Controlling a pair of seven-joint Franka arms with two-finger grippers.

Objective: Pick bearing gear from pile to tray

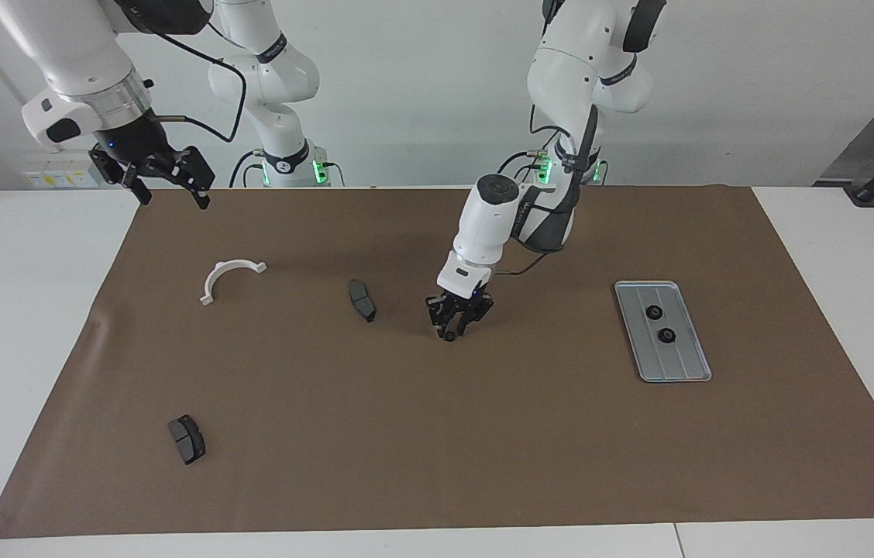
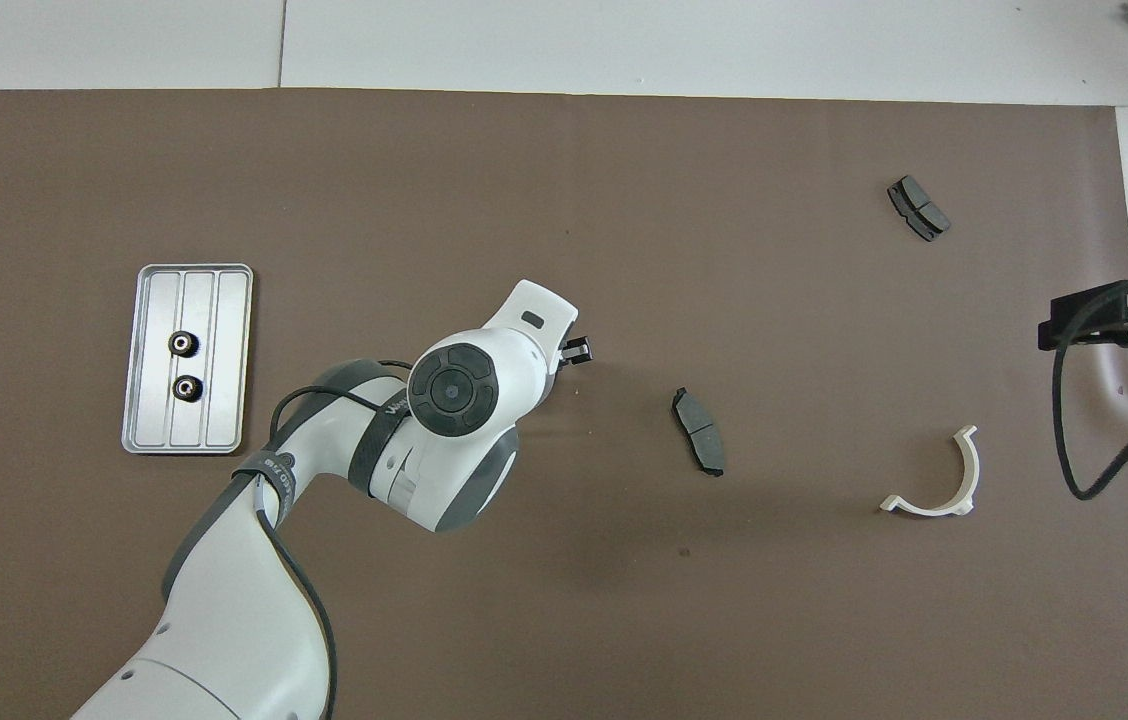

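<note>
A small black bearing gear (image 1: 449,336) lies on the brown mat near the table's middle. My left gripper (image 1: 454,328) is down right at it, tips around or against it; whether it grips the gear is unclear. From above, the left gripper (image 2: 574,352) and its wrist hide the gear. The silver grooved tray (image 1: 662,366) (image 2: 224,405) sits toward the left arm's end and holds two black gears (image 1: 654,312) (image 2: 183,343). My right gripper (image 1: 166,184) (image 2: 1059,325) hangs open and empty above the mat's edge at the right arm's end.
What is left of the pile lies scattered. One dark brake pad (image 1: 362,300) (image 2: 699,431) lies beside the left gripper. Another pad (image 1: 187,439) (image 2: 918,208) lies farther from the robots. A white half-ring bracket (image 1: 220,269) (image 2: 934,508) lies toward the right arm's end.
</note>
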